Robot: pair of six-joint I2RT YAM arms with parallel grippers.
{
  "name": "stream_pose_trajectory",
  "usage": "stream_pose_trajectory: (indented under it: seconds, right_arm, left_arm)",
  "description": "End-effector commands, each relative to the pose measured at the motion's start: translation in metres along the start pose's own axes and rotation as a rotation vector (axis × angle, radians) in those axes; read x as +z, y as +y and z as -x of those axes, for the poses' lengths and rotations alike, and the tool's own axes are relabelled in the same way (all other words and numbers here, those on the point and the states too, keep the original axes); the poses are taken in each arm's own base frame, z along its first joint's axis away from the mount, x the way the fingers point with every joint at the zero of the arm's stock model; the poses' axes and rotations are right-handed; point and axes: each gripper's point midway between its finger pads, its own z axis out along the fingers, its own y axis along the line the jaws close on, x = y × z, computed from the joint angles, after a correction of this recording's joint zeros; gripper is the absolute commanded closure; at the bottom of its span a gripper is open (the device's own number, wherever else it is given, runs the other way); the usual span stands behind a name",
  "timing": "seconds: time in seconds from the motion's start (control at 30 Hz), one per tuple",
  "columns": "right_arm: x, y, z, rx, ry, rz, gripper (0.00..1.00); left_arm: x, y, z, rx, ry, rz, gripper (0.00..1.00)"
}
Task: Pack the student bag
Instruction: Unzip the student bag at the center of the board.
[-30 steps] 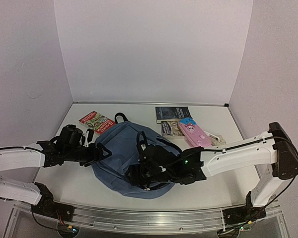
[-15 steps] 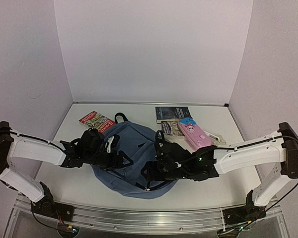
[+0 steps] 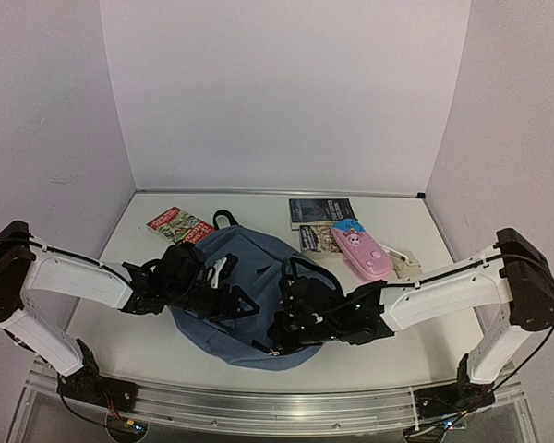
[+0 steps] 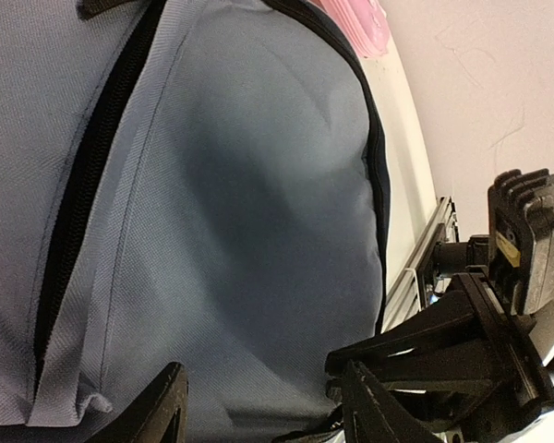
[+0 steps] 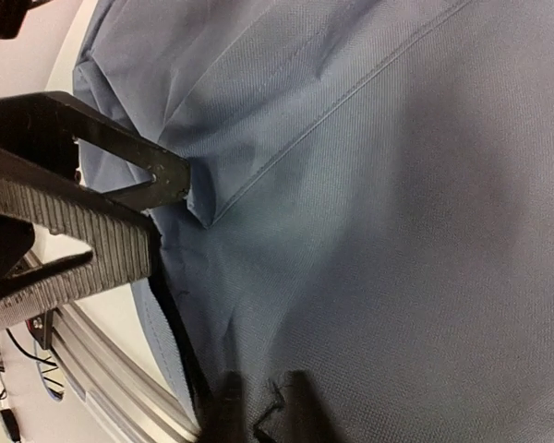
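bag (image 3: 249,260) soft, floppy, likely light; grab by zipper (image 4: 83,185) edge. right jaws at the black zipper pull, left jaws open.

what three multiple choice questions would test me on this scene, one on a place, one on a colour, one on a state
1. Where does the pink pencil case lie relative to the student bag?
A on top of it
B to its right
C under it

2. What colour is the student bag?
A red
B green
C slate-blue

3. How is the left gripper?
A open over the bag
B shut on the pencil case
C out of view

Answers:
1. B, the top view shows it right of the bag.
2. C, every view shows slate-blue fabric.
3. A, the left wrist view shows its fingers spread above the fabric.
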Motion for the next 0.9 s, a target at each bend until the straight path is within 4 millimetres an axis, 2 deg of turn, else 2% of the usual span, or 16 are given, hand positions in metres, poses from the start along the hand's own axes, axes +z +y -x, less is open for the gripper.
stream_pose_trajectory:
  seconds: [0.0, 0.1, 0.23, 0.37, 0.47, 0.6, 0.73, 0.87]
  right_arm:
    - [-0.008, 0.009, 0.002, 0.017, -0.011, 0.045, 1.0]
    - [-0.017, 0.003, 0.001, 0.035, -0.018, 0.049, 1.0]
    - [-0.022, -0.002, -0.001, 0.051, -0.019, 0.047, 1.0]
    - [-0.023, -0.001, -0.002, 0.057, -0.015, 0.053, 1.0]
    - [-0.024, -0.001, 0.0, 0.061, -0.02, 0.055, 1.0]
    - [-0.024, -0.001, -0.002, 0.065, -0.016, 0.054, 1.0]
    - [-0.025, 0.0, 0.0, 0.066, -0.02, 0.057, 1.0]
    - [-0.024, -0.001, -0.001, 0.064, -0.017, 0.054, 1.0]
  left_arm:
    - [0.002, -0.031, -0.007, 0.069, 0.039, -0.087, 0.43]
    - [0.001, -0.039, -0.025, 0.12, 0.097, -0.088, 0.35]
    - [0.004, -0.044, -0.042, 0.168, 0.163, -0.092, 0.31]
    - [0.012, -0.044, -0.051, 0.212, 0.212, -0.074, 0.28]
    - [0.018, -0.042, -0.051, 0.211, 0.214, -0.071, 0.28]
    - [0.025, -0.045, -0.044, 0.21, 0.191, -0.083, 0.32]
    - [0.032, -0.037, -0.045, 0.202, 0.204, -0.048, 0.34]
    - [0.032, -0.043, -0.043, 0.196, 0.194, -0.079, 0.48]
